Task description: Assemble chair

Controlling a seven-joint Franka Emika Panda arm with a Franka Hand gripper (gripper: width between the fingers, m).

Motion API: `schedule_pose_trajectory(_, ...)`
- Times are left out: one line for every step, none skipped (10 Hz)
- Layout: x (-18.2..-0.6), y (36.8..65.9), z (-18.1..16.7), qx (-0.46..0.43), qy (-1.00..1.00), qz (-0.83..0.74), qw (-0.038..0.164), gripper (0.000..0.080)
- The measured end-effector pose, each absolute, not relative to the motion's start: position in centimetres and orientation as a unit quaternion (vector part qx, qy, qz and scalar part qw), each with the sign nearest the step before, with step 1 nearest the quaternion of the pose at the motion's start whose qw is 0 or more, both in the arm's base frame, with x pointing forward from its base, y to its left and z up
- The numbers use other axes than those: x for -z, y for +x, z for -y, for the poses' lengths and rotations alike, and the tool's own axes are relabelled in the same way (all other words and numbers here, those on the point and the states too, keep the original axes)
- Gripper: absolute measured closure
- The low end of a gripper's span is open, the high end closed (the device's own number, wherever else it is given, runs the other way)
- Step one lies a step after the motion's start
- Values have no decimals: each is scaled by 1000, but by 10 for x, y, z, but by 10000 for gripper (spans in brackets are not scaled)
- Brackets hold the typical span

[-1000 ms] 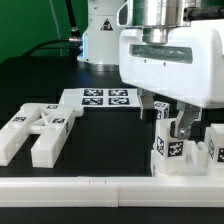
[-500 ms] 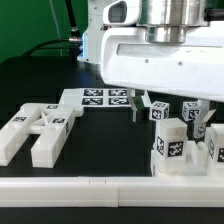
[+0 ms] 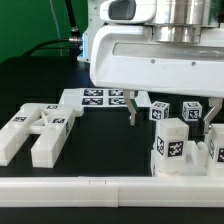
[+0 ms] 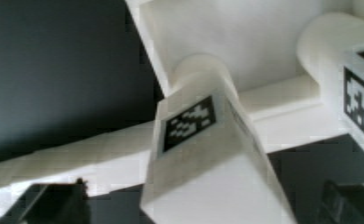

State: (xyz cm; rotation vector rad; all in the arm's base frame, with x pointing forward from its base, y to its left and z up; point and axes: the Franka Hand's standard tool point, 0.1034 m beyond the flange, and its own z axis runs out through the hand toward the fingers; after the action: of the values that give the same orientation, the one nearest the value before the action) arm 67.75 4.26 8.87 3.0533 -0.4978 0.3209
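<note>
Chair block upright beneath the lowered arm, fingers wide apart, empty, astride it.

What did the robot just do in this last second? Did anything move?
The gripper shifted slightly sideways over the upright tagged block that its fingers flank; its jaws are wide open and hold nothing. The block stayed standing in place, and the loose parts at the exterior view's left did not move.
</note>
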Motion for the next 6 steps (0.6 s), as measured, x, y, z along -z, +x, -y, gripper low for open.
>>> schedule_pose_trajectory(-89,677,-41,-103,988,115,24,151)
schedule_pose_trajectory(-88,677,-40,-102,990,93,27,151)
schedule_pose_trajectory(-88,677,-40,-101,993,52,36,238)
schedule_pose_trajectory(-88,677,-39,-100,993,48,36,372)
schedule_pose_trajectory(-88,677,-39,-100,993,49,36,372)
schedule_pose_trajectory(-88,677,-39,-101,993,49,36,505)
